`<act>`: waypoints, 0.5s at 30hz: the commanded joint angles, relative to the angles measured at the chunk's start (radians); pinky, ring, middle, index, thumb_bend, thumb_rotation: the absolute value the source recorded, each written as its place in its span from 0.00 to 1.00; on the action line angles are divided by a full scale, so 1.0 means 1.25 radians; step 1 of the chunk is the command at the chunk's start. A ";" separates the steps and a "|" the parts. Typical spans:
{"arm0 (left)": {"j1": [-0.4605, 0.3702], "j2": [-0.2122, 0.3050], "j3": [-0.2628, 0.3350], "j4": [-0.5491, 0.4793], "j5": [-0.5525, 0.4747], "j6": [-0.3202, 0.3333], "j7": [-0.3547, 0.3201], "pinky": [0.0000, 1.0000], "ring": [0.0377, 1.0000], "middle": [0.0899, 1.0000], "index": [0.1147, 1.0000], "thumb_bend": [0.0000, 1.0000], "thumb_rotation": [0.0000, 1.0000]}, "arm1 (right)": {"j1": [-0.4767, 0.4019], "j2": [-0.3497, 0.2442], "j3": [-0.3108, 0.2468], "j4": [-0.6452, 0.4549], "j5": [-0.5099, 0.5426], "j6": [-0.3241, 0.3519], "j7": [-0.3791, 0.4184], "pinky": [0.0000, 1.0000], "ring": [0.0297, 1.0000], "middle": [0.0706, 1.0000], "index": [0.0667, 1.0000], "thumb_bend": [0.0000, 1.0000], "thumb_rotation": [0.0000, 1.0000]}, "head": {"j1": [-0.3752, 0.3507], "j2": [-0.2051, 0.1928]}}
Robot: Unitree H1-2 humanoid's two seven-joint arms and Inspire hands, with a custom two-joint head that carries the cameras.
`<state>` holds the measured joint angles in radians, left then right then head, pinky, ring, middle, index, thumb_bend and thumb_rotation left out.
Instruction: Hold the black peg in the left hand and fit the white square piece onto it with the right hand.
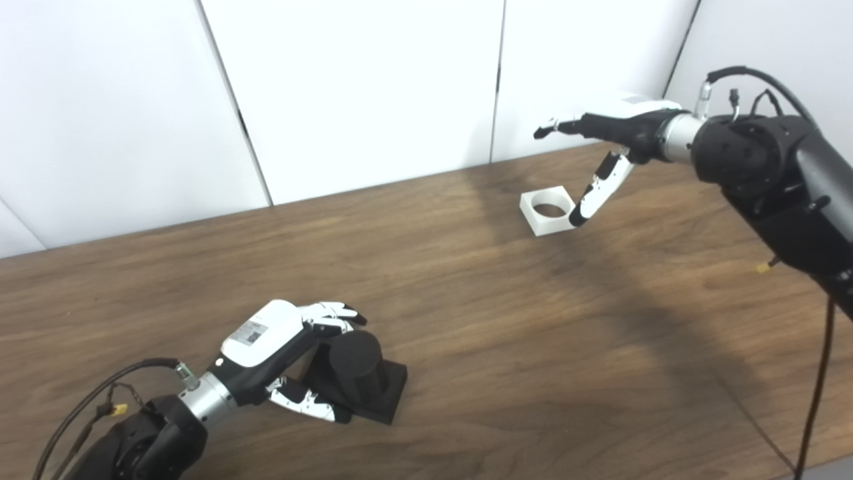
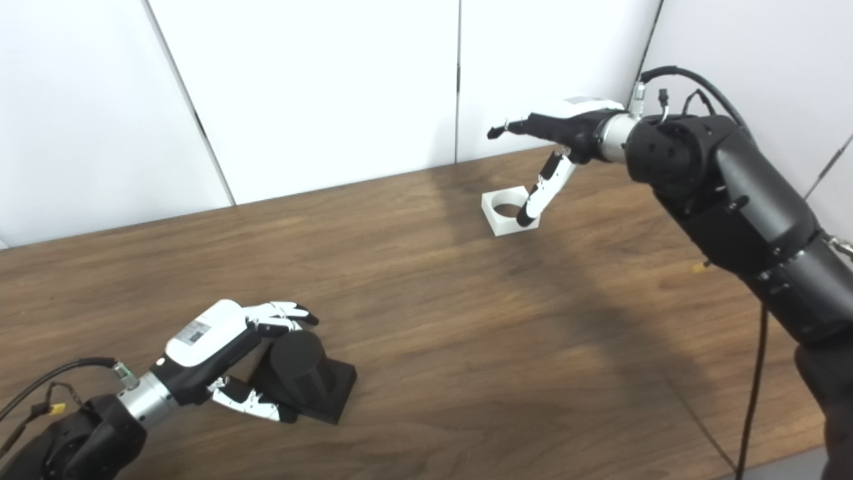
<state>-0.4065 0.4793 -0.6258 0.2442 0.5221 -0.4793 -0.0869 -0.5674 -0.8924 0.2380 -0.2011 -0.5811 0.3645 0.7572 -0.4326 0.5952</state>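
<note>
The black peg, a short cylinder on a square black base, stands on the table at the near left. My left hand is cupped round it, fingers curled at the peg's top rear and thumb lying along the base's front. I cannot tell whether it grips the peg. The white square piece with a round hole lies flat at the far right. My right hand hovers open over it, fingers stretched out to the left, thumb pointing down at the piece's near right corner.
The brown wooden table runs to white wall panels at the back. My right forearm reaches across the right side, with a black cable hanging near the table's right edge.
</note>
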 commanded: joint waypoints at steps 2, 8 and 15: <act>0.014 0.041 -0.025 0.038 0.032 0.008 -0.025 0.70 0.85 0.80 0.42 0.52 0.05 | -0.053 -0.020 0.018 0.014 -0.061 -0.001 0.010 0.97 1.00 0.98 0.93 1.00 0.33 | 0.004 0.002; 0.017 0.038 -0.015 0.030 0.034 0.008 -0.048 0.72 0.86 0.81 0.42 0.52 0.05 | -0.074 0.001 0.066 0.053 -0.142 -0.016 0.014 0.96 1.00 0.99 0.94 1.00 0.31 | 0.009 0.003; 0.020 0.038 -0.013 0.032 0.036 0.008 -0.044 0.72 0.85 0.81 0.42 0.52 0.05 | -0.099 0.029 0.090 0.115 -0.198 -0.041 0.005 0.95 1.00 1.00 0.95 1.00 0.32 | 0.011 0.002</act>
<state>-0.4055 0.4826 -0.6252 0.2448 0.5210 -0.4794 -0.0866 -0.6292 -0.8395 0.3644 -0.0572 -0.8005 0.3339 0.7825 -0.4173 0.5967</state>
